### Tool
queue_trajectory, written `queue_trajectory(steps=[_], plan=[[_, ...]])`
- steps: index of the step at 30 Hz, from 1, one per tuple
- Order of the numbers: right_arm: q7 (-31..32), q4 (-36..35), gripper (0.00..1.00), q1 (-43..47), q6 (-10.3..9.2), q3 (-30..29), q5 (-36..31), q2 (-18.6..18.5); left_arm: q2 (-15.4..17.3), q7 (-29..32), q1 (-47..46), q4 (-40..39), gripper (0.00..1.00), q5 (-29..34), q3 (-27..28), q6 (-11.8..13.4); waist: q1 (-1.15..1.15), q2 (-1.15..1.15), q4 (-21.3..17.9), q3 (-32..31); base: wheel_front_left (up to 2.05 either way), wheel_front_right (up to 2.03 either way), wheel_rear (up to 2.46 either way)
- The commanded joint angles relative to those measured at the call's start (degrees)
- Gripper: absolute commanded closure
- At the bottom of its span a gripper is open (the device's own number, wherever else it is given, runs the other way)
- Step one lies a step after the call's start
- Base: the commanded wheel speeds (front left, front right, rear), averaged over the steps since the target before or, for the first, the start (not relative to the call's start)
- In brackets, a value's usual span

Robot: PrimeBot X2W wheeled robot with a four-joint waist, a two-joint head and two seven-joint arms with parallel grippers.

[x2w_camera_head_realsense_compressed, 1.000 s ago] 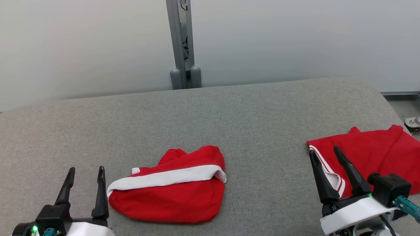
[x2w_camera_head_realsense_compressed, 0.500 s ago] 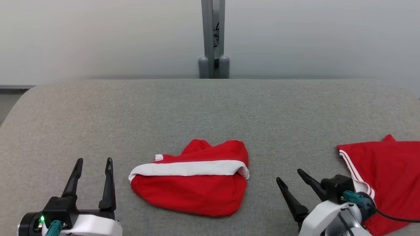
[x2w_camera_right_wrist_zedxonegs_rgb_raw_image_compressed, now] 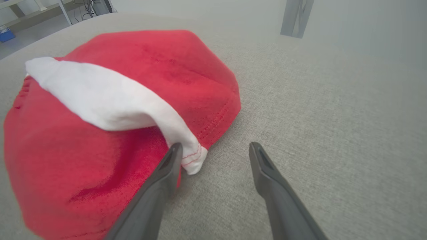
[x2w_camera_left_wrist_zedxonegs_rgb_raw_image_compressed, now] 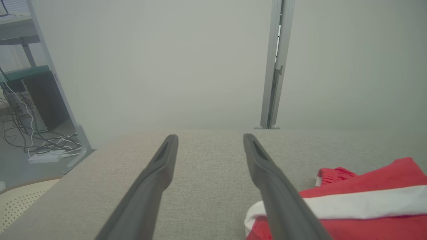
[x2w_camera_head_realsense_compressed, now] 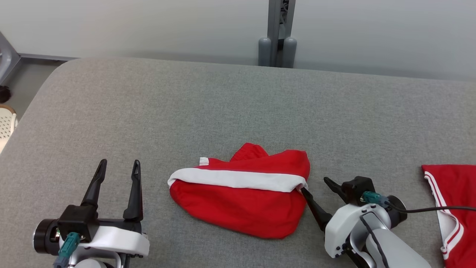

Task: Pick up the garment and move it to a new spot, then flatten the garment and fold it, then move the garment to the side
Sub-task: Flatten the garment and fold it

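While the left pincer (x2w_camera_head_realsense_compressed: 119, 162) stands open over the bare gray surface (x2w_camera_head_realsense_compressed: 148, 111) at the near left, the crumpled red garment (x2w_camera_head_realsense_compressed: 238, 204) lies near the middle, a white band across it. The right pincer (x2w_camera_head_realsense_compressed: 314, 184), also spread open, touches the band's right end with one fingertip. Another red garment (x2w_camera_head_realsense_compressed: 461, 186) lies at the right edge.
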Motion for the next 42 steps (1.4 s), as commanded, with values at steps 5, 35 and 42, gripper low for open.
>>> queue_trajectory(steps=[5,35,42], plan=[[-2.8,7.0,0.76,-4.0,0.00,1.9,2.3,1.5,-1.2,-0.2,-1.8,0.8,0.00,1.0,0.5,-1.1,0.00,0.00,0.6,1.1,0.00,0.00,0.00],[-7.5,-25.3,0.00,11.9,0.01,-22.0,-5.0,-0.9,-2.0,-0.2,1.5,3.3,0.00,4.8,4.9,-3.9,0.00,0.00,-6.8,-3.3,0.00,0.00,0.00],[-5.2,-31.9,0.00,18.3,0.01,-26.3,-8.1,0.2,-1.2,0.5,3.3,3.6,0.00,4.5,5.0,-3.4,0.00,0.00,-8.8,-5.5,0.00,0.00,0.00]])
